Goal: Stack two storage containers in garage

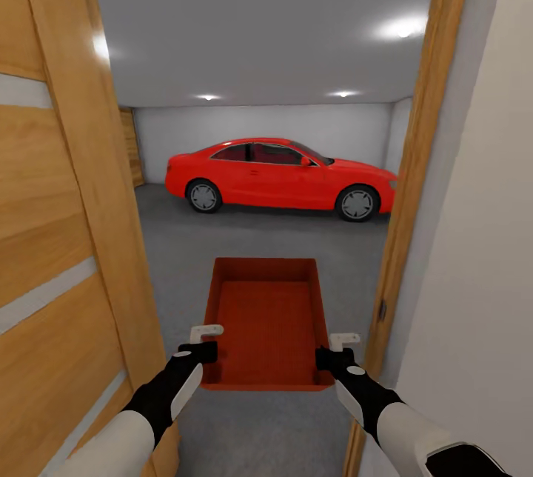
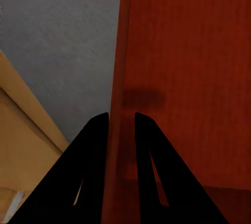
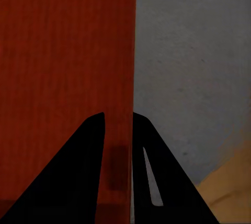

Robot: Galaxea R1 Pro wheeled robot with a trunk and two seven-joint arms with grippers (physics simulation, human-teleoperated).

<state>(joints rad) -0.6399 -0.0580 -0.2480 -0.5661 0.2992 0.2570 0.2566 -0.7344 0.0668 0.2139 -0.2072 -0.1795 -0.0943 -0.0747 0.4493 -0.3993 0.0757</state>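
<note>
The robot stands in a doorway, with the wooden door [image 1: 52, 240] open at the left of the frame and the door frame [image 1: 414, 188] at the right. Beyond lies the garage, with its grey floor [image 1: 259, 240] and a red car [image 1: 281, 177] parked across the middle of the picture.

One orange-red container [image 1: 266, 325] is held out in front, low in the centre of the head view, level and above the floor at the threshold. The left claw [image 1: 198, 344] pinches the container's left wall, and the right claw [image 1: 334, 349] pinches its right wall. In the left wrist view the two dark fingers [image 2: 94, 172] sit narrow with the wall [image 2: 117, 130] between them; the right wrist view shows the same, fingers [image 3: 78, 172] closed on the wall.

The container is empty: its ribbed bottom is bare.

As far as can be judged, the task is around its first half. This bin is just arriving at the garage and is not yet set down. No bin lies on the visible part of the garage floor, so this looks like the first one, with the second bin and the stacking left to do.
</note>
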